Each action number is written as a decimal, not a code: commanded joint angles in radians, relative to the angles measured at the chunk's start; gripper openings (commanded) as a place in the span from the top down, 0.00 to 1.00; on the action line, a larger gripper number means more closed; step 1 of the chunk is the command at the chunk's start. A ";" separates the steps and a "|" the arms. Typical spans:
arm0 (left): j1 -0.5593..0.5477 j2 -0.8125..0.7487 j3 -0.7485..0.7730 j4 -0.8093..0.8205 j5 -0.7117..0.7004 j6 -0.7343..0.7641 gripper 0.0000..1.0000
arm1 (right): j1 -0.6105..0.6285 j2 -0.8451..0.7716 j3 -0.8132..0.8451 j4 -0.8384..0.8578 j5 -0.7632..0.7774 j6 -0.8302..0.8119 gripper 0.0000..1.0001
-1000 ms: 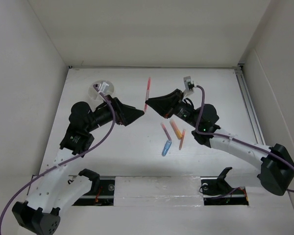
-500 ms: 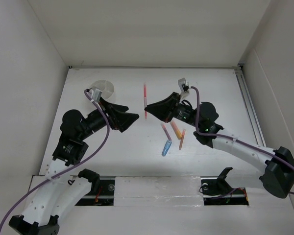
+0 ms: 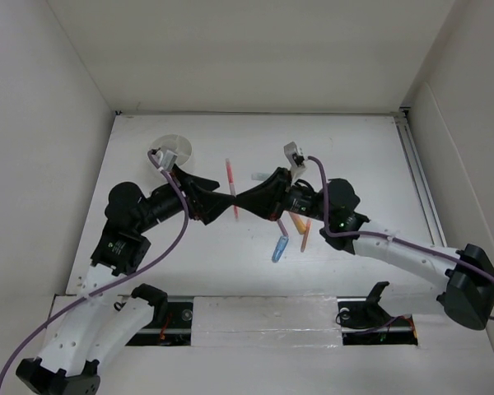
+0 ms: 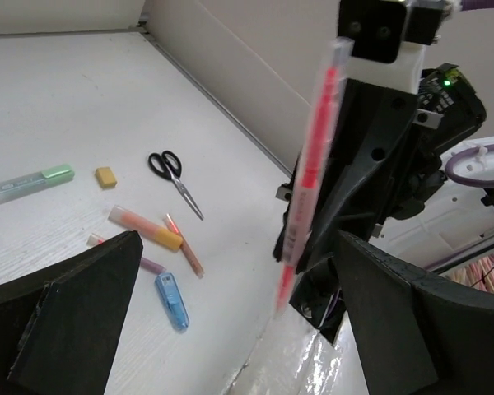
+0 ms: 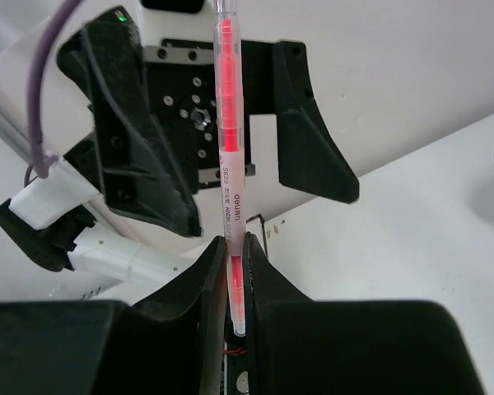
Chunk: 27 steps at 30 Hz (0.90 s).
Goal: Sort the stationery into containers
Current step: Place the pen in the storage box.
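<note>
1. Right tool (image 5: 233, 251): the jaws are nearly closed and clamp the lower part of the red pen (image 5: 230, 140). The pen stands upright in the air above the table (image 4: 82, 90), with its upper end free.
2. Left tool (image 4: 235, 317): the jaws are spread wide and hold nothing. Its fingers (image 4: 74, 321) stand one on each side of the pen, and neither is seen touching it.
3. Top view: the two tools face each other tip to tip near the middle of the table, with the pen between them.
4. White tub (image 3: 182, 145): it sits at the far left of the table, beyond the left wrist, which partly hides it. Its contents cannot be made out.
5. Near cluster, lying on the table beside the right arm: blue marker (image 4: 172, 300), orange marker (image 4: 144, 228), thin orange pen (image 4: 185, 248) and pink pen (image 4: 122, 253), all close together.
6. Farther group, each item apart from the others: black-handled scissors (image 4: 174, 174), tan block (image 4: 105, 177) and pale green bar (image 4: 29, 183).
</note>
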 commanded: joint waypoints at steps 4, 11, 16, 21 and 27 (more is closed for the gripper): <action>-0.002 -0.059 -0.002 0.068 0.016 0.016 0.03 | 0.019 0.033 0.020 0.079 -0.036 0.011 1.00; -0.002 -0.049 -0.012 0.077 0.027 0.016 0.11 | 0.037 0.044 0.020 0.088 -0.036 0.011 1.00; -0.002 -0.030 -0.012 0.077 0.036 0.007 0.24 | 0.056 0.053 0.042 0.097 -0.047 0.011 1.00; -0.002 -0.030 -0.012 0.077 0.036 0.007 0.38 | 0.076 0.073 0.052 0.116 -0.056 0.020 1.00; -0.002 -0.021 -0.001 0.077 0.026 0.007 0.91 | 0.085 0.104 0.052 0.137 -0.065 0.040 1.00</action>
